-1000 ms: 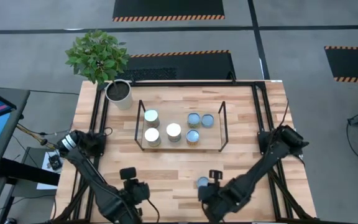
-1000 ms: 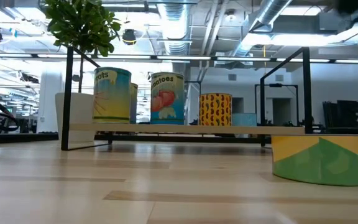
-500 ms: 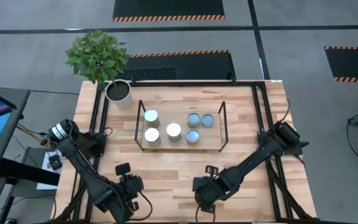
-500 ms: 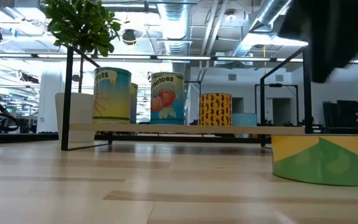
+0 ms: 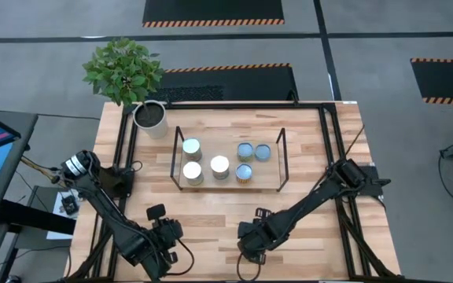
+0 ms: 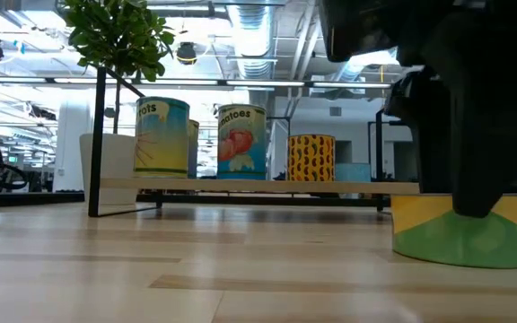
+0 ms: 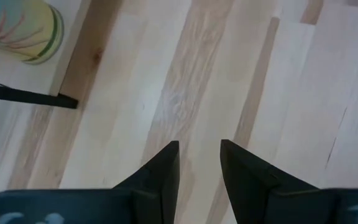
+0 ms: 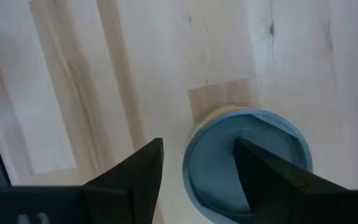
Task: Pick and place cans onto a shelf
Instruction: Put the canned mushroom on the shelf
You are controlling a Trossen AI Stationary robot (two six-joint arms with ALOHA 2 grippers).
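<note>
Wooden table (image 5: 305,137), six cans (image 5: 220,167) on shelf (image 5: 264,178), seventh under right hand (image 8: 194,165)

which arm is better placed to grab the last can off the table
The right. Its hand hangs directly over the blue-topped can, fingers open, though offset to one side. The left hand points at bare table, with no loose can beneath it.

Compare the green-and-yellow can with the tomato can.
The green-and-yellow can stands on the tabletop; the tomato can stands on the shelf. The open right pincer hangs over the first; no pincer is near the second. Labels: green-yellow against red tomatoes. Both stand upright. The left pincer hovers over the tabletop elsewhere.
</note>
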